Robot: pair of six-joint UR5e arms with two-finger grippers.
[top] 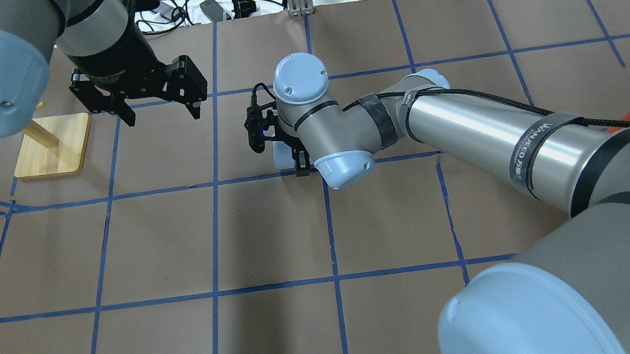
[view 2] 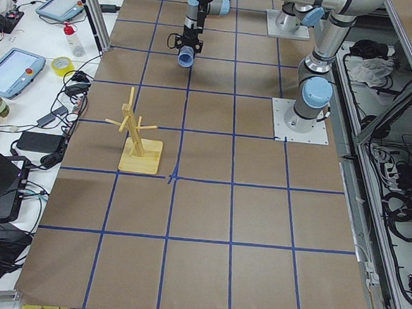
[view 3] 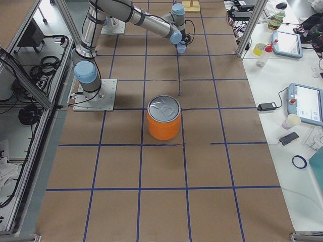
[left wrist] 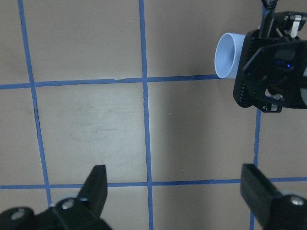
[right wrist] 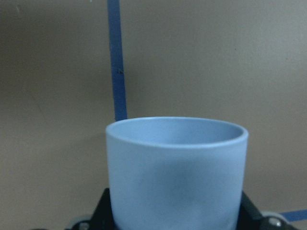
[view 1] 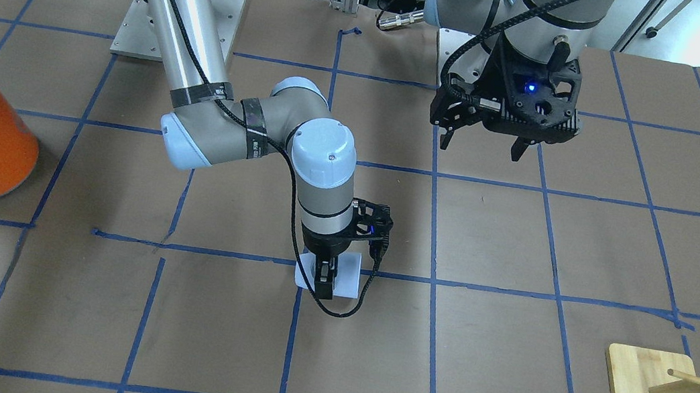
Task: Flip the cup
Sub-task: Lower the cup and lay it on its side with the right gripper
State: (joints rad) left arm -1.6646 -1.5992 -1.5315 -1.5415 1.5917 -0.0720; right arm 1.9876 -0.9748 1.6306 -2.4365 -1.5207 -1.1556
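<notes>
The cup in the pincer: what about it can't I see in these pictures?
- Grip on the cup: in the front view the right pincer covers where its fingers meet the wall.
- Most of the cup: in the overhead view the arm lies over it.
- Its base: in the right wrist view it is cut off by the bottom edge.
- Any gap to the table: too small to tell in the side views.

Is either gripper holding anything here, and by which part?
The right gripper holds the cup by its side walls toward the closed end, with the open rim pointing sideways. The left gripper is open and empty.
</notes>
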